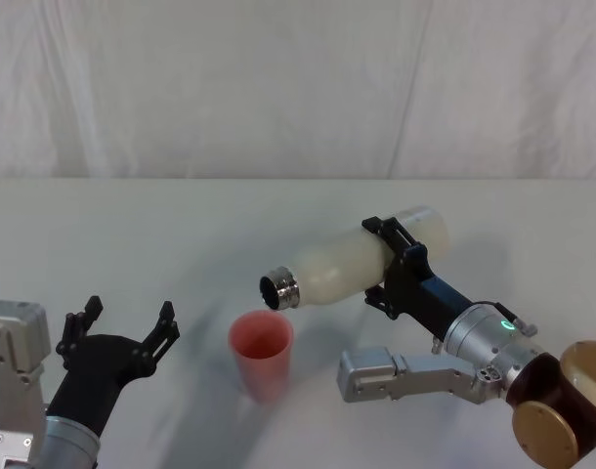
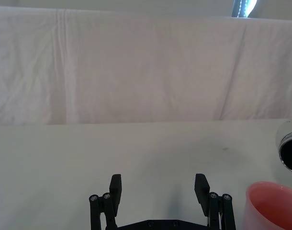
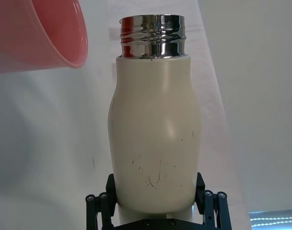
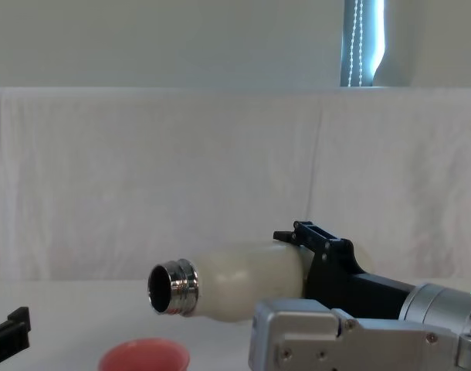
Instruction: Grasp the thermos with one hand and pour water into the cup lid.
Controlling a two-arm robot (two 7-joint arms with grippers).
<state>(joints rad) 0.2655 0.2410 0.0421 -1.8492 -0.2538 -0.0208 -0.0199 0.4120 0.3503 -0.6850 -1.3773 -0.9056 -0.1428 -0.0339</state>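
The right gripper is closed around the lower body of the thermos, with one jaw on each side, as the right wrist view shows clearly. The grip sits far from the neck, so the open mouth stays free for pouring. The thermos is lifted off the table and tipped almost to horizontal, with its steel neck pointing toward the robot's left and a little downward.

The cup lid stands upright on the table, directly under and just in front of the neck. In the chest view the steel neck is above the pink rim, with a clear gap between them, so they do not touch. I cannot see any stream of water, so I judge the pouring is at its beginning or needs more tilt.

The left gripper rests low at the robot's left, near the cup lid but apart from it, its fingers spread wide and holding nothing. It looks idle.
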